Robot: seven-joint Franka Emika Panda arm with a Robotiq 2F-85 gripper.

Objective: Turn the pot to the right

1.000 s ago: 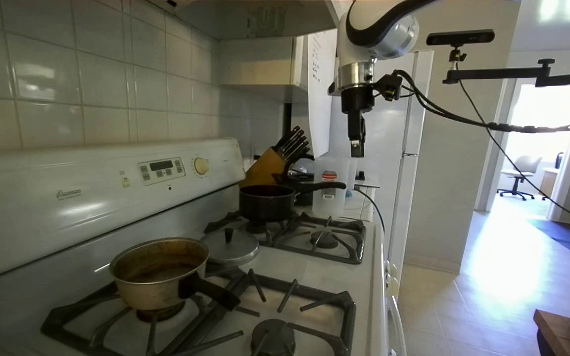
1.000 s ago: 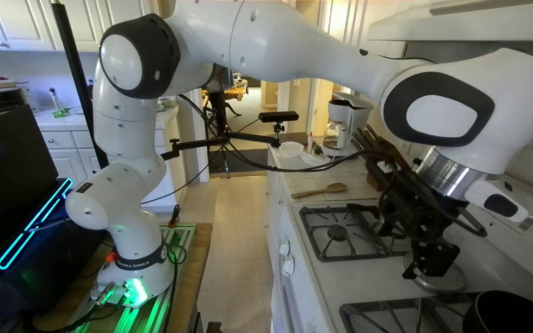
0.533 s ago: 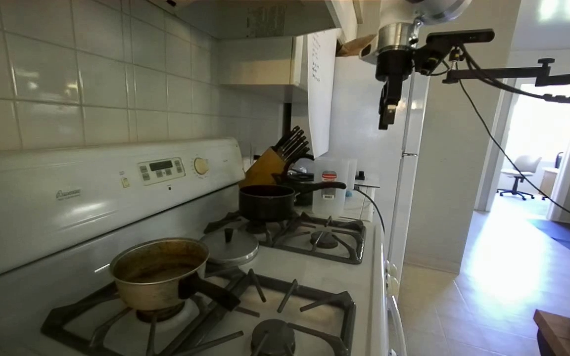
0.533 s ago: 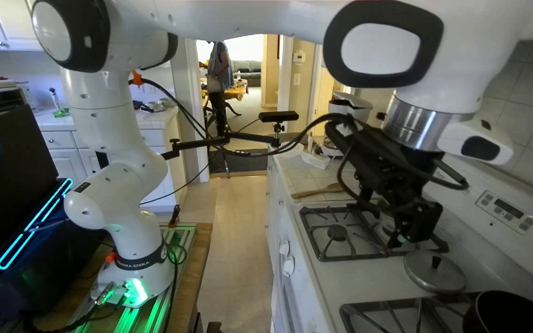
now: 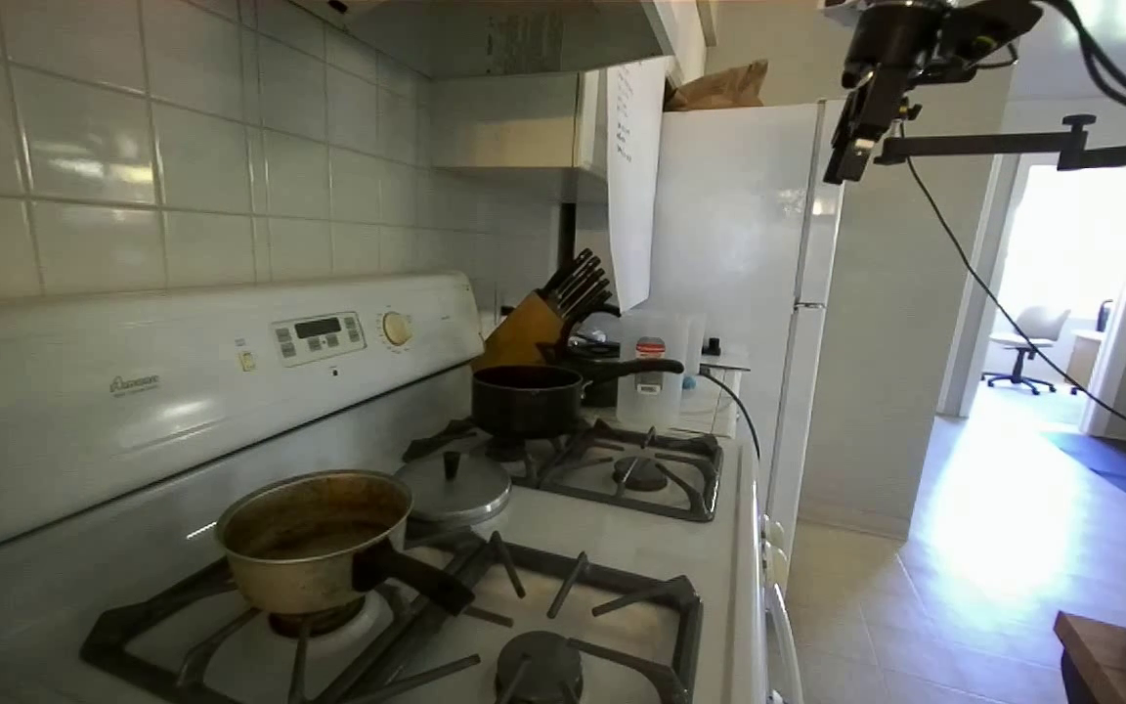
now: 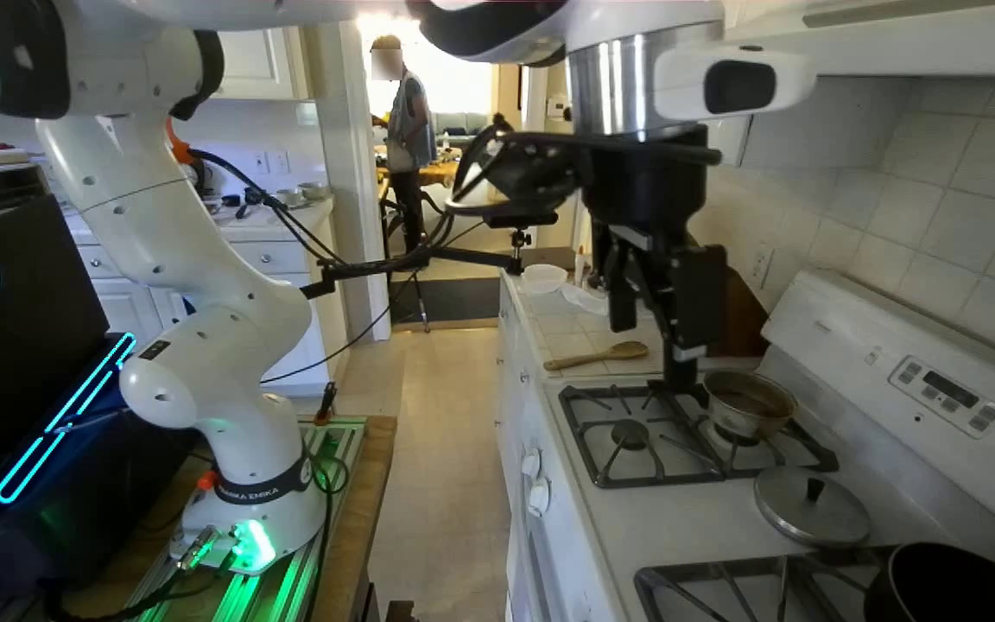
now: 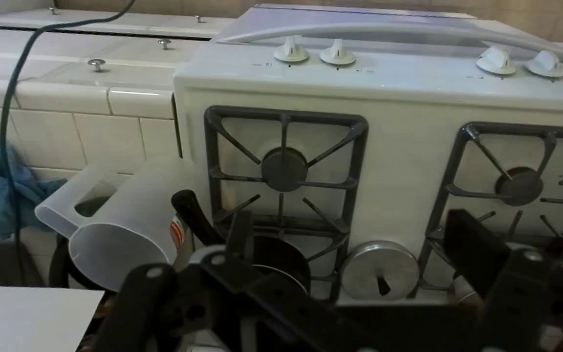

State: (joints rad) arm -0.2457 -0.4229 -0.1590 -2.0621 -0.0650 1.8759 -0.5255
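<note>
White tiles (image 5: 84, 147) rise at the left of an exterior view, behind the stove (image 5: 622, 538). On the back of the near grate (image 5: 693, 626) sits a tan pot (image 5: 314, 567), upright and brownish inside, its dark handle pointing right. Just beyond it, a metal lid (image 5: 460, 497) with a black knob lies flat on the stove top, between that grate and the far grate (image 5: 622, 501). Next, the black pot (image 5: 524, 403) stands upright on the back of the far grate, its long handle reaching right. A wooden knife block (image 5: 521, 332) is behind it, and a translucent jug (image 5: 656, 396) stands near the handle's tip. Farther right is a white fridge (image 5: 734, 220). High at the right hangs the gripper (image 5: 847, 166), pointing down, well apart from the black pot; in the wrist view its two fingers (image 7: 469, 242) are spread wide, with the lid and part of the stove visible between them. At the far right, an office chair (image 5: 1030, 337) shows through a bright doorway (image 5: 1076, 254).
</note>
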